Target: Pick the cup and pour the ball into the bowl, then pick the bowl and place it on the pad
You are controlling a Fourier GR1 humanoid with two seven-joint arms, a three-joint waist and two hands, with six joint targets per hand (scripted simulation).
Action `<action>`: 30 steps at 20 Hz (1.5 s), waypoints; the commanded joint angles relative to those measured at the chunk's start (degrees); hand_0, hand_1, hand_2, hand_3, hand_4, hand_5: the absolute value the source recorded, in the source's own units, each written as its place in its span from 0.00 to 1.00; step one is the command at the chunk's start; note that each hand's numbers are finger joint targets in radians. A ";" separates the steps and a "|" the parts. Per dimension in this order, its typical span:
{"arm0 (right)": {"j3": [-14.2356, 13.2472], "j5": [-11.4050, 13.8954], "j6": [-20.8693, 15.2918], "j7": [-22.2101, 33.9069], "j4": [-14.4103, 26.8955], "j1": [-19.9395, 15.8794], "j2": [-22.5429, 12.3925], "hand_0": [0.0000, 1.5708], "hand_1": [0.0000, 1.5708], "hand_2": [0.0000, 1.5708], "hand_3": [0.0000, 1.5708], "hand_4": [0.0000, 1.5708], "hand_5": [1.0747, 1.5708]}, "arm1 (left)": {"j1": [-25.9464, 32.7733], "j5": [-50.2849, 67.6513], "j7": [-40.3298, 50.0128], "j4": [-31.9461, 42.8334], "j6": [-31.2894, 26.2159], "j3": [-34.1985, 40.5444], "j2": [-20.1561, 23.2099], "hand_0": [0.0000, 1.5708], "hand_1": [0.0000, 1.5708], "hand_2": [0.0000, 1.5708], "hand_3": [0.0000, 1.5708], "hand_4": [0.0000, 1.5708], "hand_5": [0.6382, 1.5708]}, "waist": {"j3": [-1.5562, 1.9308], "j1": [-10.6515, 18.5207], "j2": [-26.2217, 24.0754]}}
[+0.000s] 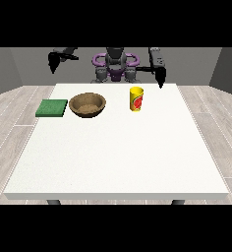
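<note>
Cup (136, 99) stands upright below the right-side hand (160, 75); finger spread unreadable.

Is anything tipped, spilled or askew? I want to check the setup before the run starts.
Nothing stands out. The cup stands upright, the bowl sits level beside it, and the pad lies flat at the view's left. Nothing is spilled on the table. Both robot hands hang off the table, touching nothing.

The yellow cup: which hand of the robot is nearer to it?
The hand at the view's right hangs just above and right of the yellow cup; the other hand hangs far left, beyond the bowl.
</note>
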 commanded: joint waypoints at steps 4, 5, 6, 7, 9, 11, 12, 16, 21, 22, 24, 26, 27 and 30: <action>-3.43 -1.84 2.04 -3.24 3.39 -5.03 -2.71 0.00 0.00 0.00 0.00 0.00 1.00 | -5.05 -3.22 -13.93 12.60 5.47 -0.40 -4.27 0.00 0.00 0.00 0.00 0.00 0.95 | -0.02 -2.24 6.66; -1.42 0.03 2.62 -3.88 2.26 -2.53 -1.98 0.00 0.00 0.00 0.00 0.00 1.00 | -5.90 -3.05 -14.80 16.62 4.66 0.99 -2.93 0.00 0.00 0.00 0.00 0.00 0.95 | -0.02 -2.69 5.36; -1.11 1.35 2.54 -8.41 5.07 -2.50 -0.61 0.00 0.00 0.00 0.00 0.00 1.00 | -9.30 -1.29 -13.77 16.94 2.80 2.70 -0.29 0.00 0.00 0.00 0.00 0.00 0.96 | -0.01 -2.10 6.98; -0.96 0.41 1.53 -5.73 4.07 -2.22 0.29 0.00 0.00 0.00 0.00 0.00 1.00 | -8.93 -1.79 -15.17 20.76 3.63 2.18 -1.63 0.00 0.00 0.00 0.00 0.00 0.94 | -0.01 -2.30 4.98; -2.28 -0.43 3.22 -6.59 4.79 -5.00 -2.09 0.00 0.00 0.00 0.00 0.00 1.00 | -12.39 -2.16 -18.07 23.01 6.56 3.14 -2.65 0.00 0.00 0.00 0.00 0.00 0.94 | -0.02 -3.67 8.33; -4.38 -0.66 4.90 -10.12 9.97 -5.51 -3.50 0.00 0.00 0.00 0.00 0.00 1.00 | -12.21 -2.78 -19.48 24.27 5.16 2.47 -1.23 0.00 0.00 0.00 0.00 0.00 0.94 | 0.00 -1.75 8.73; -2.24 0.60 3.64 -7.31 8.53 -4.53 -2.15 0.00 0.00 0.00 0.00 0.00 1.00 | -9.78 -3.47 -22.18 26.51 8.49 -1.02 -4.29 0.00 0.00 0.00 0.00 0.00 0.94 | -0.01 -2.19 6.40; -0.86 0.43 3.38 -6.85 4.76 -4.95 -1.01 0.00 0.00 0.00 0.00 0.00 1.00 | -15.50 -1.92 -26.39 34.95 5.65 5.00 0.44 0.00 0.00 0.00 0.00 0.00 0.95 | -0.04 -4.05 9.95; -2.96 0.56 3.27 -9.19 11.46 -6.64 -1.66 0.00 0.00 0.00 0.00 0.00 1.00 | -16.36 -3.54 -27.77 38.54 8.23 2.63 -2.37 0.00 0.00 0.00 0.00 0.00 0.95 | -0.01 -1.60 7.47; -2.33 0.66 5.30 -8.93 9.50 -3.20 -2.27 0.00 0.00 0.00 0.00 0.00 1.00 | -16.33 -2.52 -28.38 40.33 6.70 3.58 -1.33 0.00 0.00 0.00 0.00 0.00 0.95 | -0.02 -3.26 5.95; -1.99 2.35 1.56 -11.61 9.35 -6.18 -0.01 0.00 0.00 0.00 0.00 0.00 1.00 | -18.32 -2.69 -31.68 41.76 8.66 4.13 -2.13 0.00 0.00 0.00 0.00 0.00 0.99 | -0.02 -2.97 9.59; -2.92 0.75 3.43 -10.61 8.80 -8.80 -2.30 0.00 0.00 0.00 0.00 0.00 1.00 | -19.01 -7.44 -31.26 40.98 15.44 2.00 -1.21 0.65 0.65 0.70 0.57 0.93 0.15 | 0.00 -5.34 11.82; -3.80 0.37 4.62 -10.00 9.31 -7.33 -3.89 0.00 0.00 0.00 0.00 0.00 1.00 | -14.38 -10.04 -34.02 40.22 20.05 0.92 -2.17 0.79 0.79 1.00 1.00 0.85 0.70 | 0.02 -5.51 10.22; -3.78 -1.58 5.69 -8.03 7.42 -8.84 -4.37 0.00 0.00 0.00 0.00 0.00 1.00 | -15.20 -11.00 -34.48 41.12 25.03 1.49 -3.65 0.84 0.84 1.00 1.00 0.93 0.65 | -0.03 -7.52 11.91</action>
